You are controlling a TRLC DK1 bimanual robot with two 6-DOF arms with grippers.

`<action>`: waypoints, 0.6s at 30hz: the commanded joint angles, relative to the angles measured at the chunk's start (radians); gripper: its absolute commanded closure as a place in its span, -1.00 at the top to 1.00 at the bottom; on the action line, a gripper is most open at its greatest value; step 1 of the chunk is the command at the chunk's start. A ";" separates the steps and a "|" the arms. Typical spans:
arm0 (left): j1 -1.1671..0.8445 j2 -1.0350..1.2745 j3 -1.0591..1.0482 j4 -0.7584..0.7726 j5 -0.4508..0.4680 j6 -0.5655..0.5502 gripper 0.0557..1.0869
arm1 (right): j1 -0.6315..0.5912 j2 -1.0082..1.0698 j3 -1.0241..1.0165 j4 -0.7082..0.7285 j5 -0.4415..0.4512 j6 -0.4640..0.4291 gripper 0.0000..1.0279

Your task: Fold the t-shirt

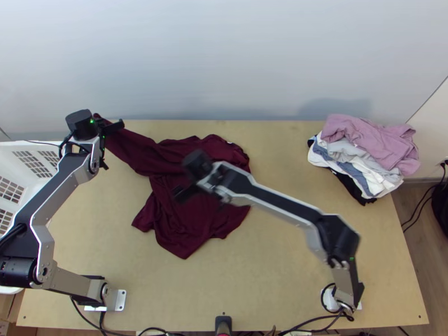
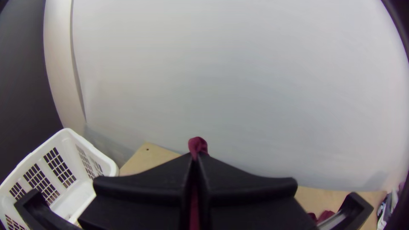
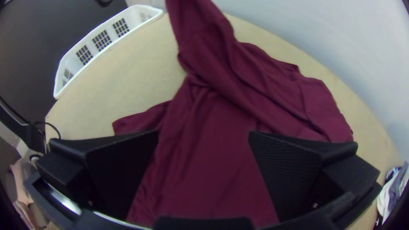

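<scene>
Nearest us on the light wooden desk, in the middle of the frame, lies the lower part of the dark maroon cotton t-shirt, loosely rumpled, with a short corner poking out to its left. Over this broad part hangs the right pincer, its two flat black fingers wide apart with nothing between them; we see the cloth beneath and beyond them. Farther off, the shirt gathers into a narrow, twisted band, its long axis slanting from the upper middle to the upper left of the frame. There the left pincer is closed on the band's end, a small tuft of maroon showing past its tips.

The relation we judge by is this: the loose bulk lies under the right pincer, which is much the nearer to it, while the left has the far end. We would probably lower the right one across the folds for a second grip, then draw the two apart to open the fabric. Our risk is pinching several layers at once.
</scene>
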 commanded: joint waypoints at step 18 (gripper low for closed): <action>0.000 0.136 0.086 0.094 -0.007 -0.018 -0.92 | 0.197 0.364 0.386 -0.073 -0.030 -0.071 0.91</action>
